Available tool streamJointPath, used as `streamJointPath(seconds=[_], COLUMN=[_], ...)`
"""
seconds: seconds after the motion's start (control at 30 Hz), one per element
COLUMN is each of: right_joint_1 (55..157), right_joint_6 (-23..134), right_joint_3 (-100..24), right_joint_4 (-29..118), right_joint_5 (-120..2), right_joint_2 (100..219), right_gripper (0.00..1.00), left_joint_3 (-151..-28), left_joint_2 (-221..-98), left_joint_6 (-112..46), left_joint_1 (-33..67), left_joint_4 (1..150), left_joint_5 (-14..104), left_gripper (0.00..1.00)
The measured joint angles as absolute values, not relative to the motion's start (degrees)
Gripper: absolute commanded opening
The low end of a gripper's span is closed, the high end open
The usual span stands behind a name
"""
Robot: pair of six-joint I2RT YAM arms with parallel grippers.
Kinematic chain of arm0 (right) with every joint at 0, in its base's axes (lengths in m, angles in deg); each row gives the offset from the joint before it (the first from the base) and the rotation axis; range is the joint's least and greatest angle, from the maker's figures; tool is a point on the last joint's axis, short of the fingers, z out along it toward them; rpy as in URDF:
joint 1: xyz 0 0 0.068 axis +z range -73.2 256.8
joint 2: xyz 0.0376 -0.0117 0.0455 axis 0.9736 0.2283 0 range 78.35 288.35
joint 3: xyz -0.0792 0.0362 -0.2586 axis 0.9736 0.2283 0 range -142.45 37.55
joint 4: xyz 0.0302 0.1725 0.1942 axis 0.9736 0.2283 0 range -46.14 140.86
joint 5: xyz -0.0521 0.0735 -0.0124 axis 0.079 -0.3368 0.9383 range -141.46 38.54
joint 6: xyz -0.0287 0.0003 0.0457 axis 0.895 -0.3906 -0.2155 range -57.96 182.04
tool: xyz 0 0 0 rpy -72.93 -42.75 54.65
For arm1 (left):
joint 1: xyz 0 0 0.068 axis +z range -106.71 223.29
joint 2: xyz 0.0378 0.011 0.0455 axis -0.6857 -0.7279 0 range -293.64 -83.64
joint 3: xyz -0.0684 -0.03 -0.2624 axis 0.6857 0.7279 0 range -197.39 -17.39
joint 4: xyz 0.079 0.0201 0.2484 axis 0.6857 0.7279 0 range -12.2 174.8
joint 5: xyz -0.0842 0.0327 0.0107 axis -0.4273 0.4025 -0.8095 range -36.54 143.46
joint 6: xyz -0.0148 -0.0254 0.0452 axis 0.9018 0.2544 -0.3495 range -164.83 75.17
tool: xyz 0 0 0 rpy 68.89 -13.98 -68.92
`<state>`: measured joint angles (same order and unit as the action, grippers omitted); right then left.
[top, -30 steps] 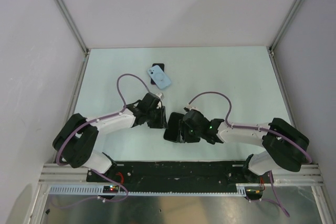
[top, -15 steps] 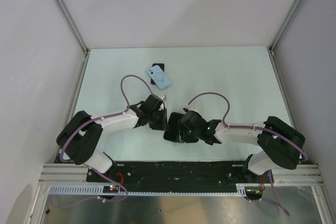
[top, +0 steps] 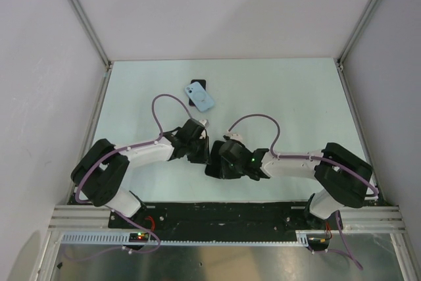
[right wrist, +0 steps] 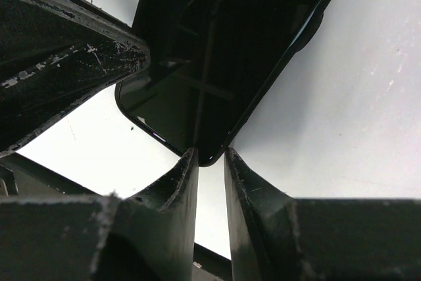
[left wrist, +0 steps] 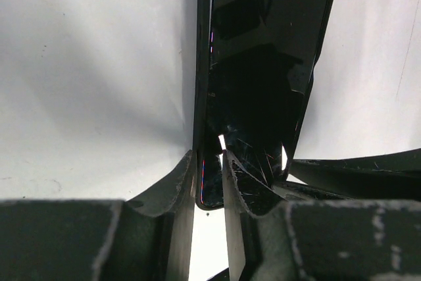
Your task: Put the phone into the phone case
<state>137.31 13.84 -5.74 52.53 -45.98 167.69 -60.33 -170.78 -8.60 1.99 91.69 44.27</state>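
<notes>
The black phone (top: 214,162) sits low between both grippers near the table's front middle. In the left wrist view the phone (left wrist: 263,64) lies flat, and my left gripper (left wrist: 209,156) is shut on its near corner. In the right wrist view my right gripper (right wrist: 210,153) is shut on another corner of the phone (right wrist: 223,51). In the top view the left gripper (top: 205,152) and the right gripper (top: 223,161) meet at the phone. The light blue phone case (top: 199,98) lies farther back, apart from both grippers.
A small black object (top: 198,84) sticks out from under the far end of the case. White walls with metal posts close the table on three sides. The black base rail (top: 217,214) runs along the near edge.
The right arm has reached further left so its gripper is closer over the phone. The left gripper shifted slightly right. The case has not moved.
</notes>
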Motion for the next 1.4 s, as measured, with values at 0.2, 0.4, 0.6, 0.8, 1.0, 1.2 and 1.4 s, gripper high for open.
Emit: streamJointPath(seconds=[0.2,0.4,0.6,0.8,1.0,1.2,1.4], right_joint_1=[138.14,138.32,131.52,119.63,114.34,114.01,114.01], right_joint_6=[14.25,15.0,18.25,20.99,22.34,23.13,23.22], right_joint_3=[-9.54,-10.13,-7.94,-7.81,-7.86,-10.41,-11.59], right_joint_4=[57.58,58.32,59.61,57.4,53.77,50.58,49.03], right_joint_5=[-44.04,-43.05,-44.37,-47.16,-51.18,-53.15,-53.98], right_joint_2=[170.16,170.03,166.05,164.39,167.87,171.87,173.53], right_gripper=[0.17,0.56,0.62,0.61,0.59,0.59,0.58], left_joint_3=[-60.33,-60.79,-64.92,-71.08,-75.21,-79.13,-81.51], left_joint_2=[-171.11,-171.85,-175.43,-180.83,-184.37,-187.45,-188.88], left_joint_6=[-8.6,-8.62,-8.73,-8.84,-8.9,-9.32,-9.78], left_joint_1=[1.99,1.99,2.08,3.37,5.05,5.62,5.66], left_joint_4=[91.67,91.69,92.45,92.91,93.37,94.05,95.45], left_joint_5=[44.51,44.58,45.72,46.85,46.83,46.94,48.47], left_gripper=[0.24,0.26,0.27,0.28,0.28,0.28,0.26])
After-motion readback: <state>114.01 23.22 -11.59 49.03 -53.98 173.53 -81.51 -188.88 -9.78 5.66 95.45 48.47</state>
